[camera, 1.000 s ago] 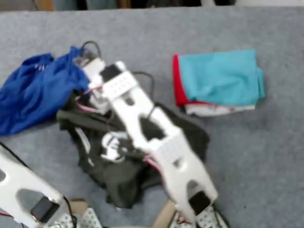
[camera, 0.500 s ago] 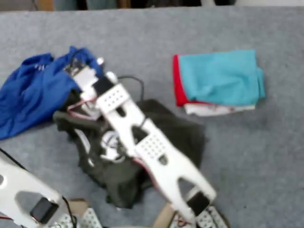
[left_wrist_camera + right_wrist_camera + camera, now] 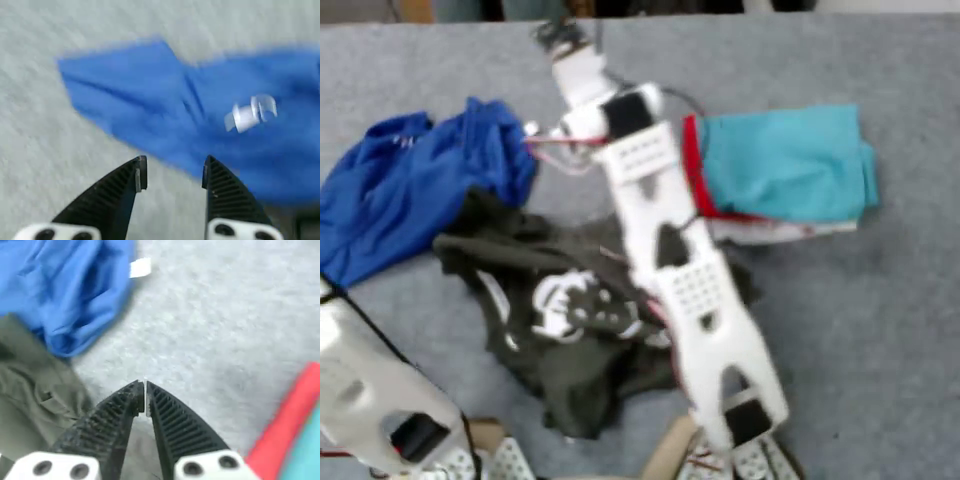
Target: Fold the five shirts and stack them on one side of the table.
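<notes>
While both arms are standing based at the near edge of the grey table (image 3: pixel 880 330), the left arm (image 3: pixel 375 395) is sitting low at the near left corner. The left gripper (image 3: pixel 172 167) is hanging with its jaws spread and nothing between them, over the spot where the edge of the blue shirt (image 3: pixel 150 100) is meeting bare table. A white tag (image 3: pixel 250 112) is showing on the blue cloth beyond the fingertips.

The right arm (image 3: pixel 670 260) is lying stretched out from its near base toward the far side, crossing above the dark olive shirt (image 3: pixel 550 330). That shirt is lying crumpled and unfolded at the near middle, white print facing up. The blue shirt is lying bunched and unfolded farther back on the left, its near edge touching the olive one.

On the right, well apart from the blue shirt, the stack of folded shirts (image 3: pixel 780 170) is resting: teal on top, red under it, white at the bottom.

Farthest out, the right gripper (image 3: pixel 145 387) is hanging with its fingers pressed together, pinching nothing, over bare table between the blue shirt and the stack's red edge.
</notes>
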Available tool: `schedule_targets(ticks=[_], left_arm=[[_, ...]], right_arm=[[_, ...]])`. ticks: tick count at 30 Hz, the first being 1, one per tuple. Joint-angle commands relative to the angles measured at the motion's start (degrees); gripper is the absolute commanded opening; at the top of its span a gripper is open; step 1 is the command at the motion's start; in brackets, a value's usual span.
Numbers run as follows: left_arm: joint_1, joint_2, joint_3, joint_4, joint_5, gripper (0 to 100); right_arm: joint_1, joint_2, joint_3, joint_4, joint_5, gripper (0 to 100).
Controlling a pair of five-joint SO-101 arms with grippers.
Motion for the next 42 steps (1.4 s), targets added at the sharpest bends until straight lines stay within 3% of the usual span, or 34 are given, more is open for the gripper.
schedule_targets(ticks=[1, 4, 10, 13, 18, 23, 30, 35, 38, 42], left_arm=[[7.08, -12.40, 17.71, 0.35, -3.43, 20], [9.27, -19.69, 29.32, -1.58, -3.87, 20], [2.51, -32.09, 46.02, -11.69, -4.66, 21], [0.75, -36.57, 52.44, -15.65, -7.91, 21], [0.48, -40.53, 57.98, -17.85, -8.44, 21], [0.57, -40.70, 58.51, -17.67, -8.26, 21], [1.01, -40.70, 58.51, -17.58, -8.35, 21], [4.79, -41.23, 58.59, -17.32, -8.53, 21], [12.35, -41.23, 57.01, -13.27, -8.44, 21], [27.91, -41.23, 56.04, -6.24, -8.53, 21]], right_arm=[[1.41, -4.88, 2.95, 0.44, -0.18, 1.7], [-2.11, -4.26, 6.73, 0.44, 0.18, 5.2], [-11.60, -1.19, 12.18, -2.64, 2.73, 35.1], [-14.95, 2.86, 14.02, -6.86, 2.73, 40.2], [-17.14, 11.38, 14.99, -11.60, 2.37, 31.2], [-13.71, 12.97, 9.98, -11.16, 2.46, 1.7], [-5.98, 8.48, -4.09, -0.09, 0.79, 1.3], [1.58, -0.40, -2.24, 0.18, 0.70, 1.3], [5.71, -5.76, -3.03, 0.00, 0.70, 1.3], [10.11, -10.95, -2.86, -5.89, 0.70, 1.3]])
